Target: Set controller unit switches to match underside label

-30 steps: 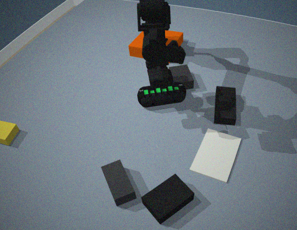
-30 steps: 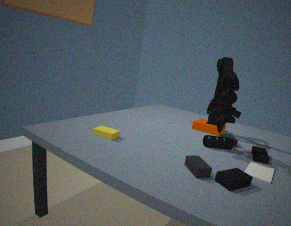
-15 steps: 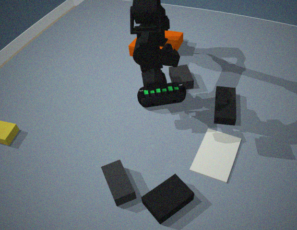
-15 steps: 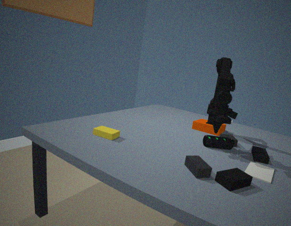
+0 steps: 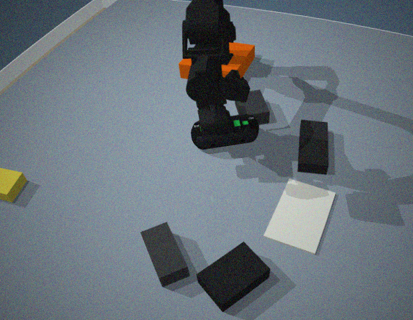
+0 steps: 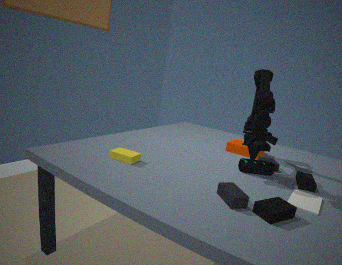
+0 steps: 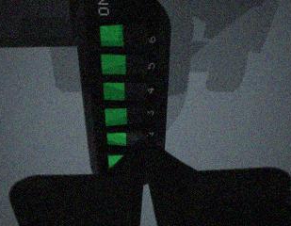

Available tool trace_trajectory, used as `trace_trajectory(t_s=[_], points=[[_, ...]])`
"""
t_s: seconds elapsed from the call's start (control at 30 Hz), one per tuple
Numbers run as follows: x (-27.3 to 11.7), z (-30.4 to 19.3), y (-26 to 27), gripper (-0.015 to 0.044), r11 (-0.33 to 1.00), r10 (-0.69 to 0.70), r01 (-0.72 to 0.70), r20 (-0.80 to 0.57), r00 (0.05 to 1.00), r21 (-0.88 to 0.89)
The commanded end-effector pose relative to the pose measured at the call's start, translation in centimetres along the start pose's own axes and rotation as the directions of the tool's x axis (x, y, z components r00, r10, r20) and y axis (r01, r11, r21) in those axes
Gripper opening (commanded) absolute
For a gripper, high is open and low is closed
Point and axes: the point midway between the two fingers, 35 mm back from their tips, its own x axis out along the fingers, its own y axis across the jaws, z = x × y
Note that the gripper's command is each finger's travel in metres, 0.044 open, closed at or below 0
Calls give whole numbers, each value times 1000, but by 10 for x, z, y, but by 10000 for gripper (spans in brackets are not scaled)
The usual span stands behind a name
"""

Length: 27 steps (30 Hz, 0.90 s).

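Observation:
The controller unit (image 5: 230, 138) (image 6: 256, 169) (image 7: 159, 54) sits on its base on the bench, its switches facing up and its label hidden underneath. In the wrist view green ends show on the rockers numbered 6 (image 7: 111, 36), 5 (image 7: 113, 64), 4 (image 7: 114, 91) and 3 (image 7: 116, 117), and on two further down, the lowest partly covered by the fingers. Which ends are pressed down I cannot tell surely. My gripper (image 5: 213, 128) (image 6: 252, 158) (image 7: 143, 144) is shut and empty, pointing down, with its tips over the low-numbered end of the unit. Contact is not clear.
An orange block (image 5: 241, 51) (image 6: 235, 146) and a dark block (image 5: 256, 103) lie behind the unit. A black block (image 5: 313, 146) and a white slab (image 5: 299, 219) lie right. A grey block (image 5: 165, 253) and a black box (image 5: 233, 273) lie in front; a yellow block (image 5: 5, 182) lies left.

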Motion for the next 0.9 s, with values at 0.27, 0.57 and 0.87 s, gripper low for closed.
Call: trace_trajectory(t_s=[0.27, 0.57, 0.87], points=[[13, 0, 3, 0, 1000, 11, -11, -3, 1000, -4], [13, 0, 3, 0, 1000, 11, -11, -3, 1000, -4], [13, 0, 3, 0, 1000, 11, -11, -3, 1000, -4]])
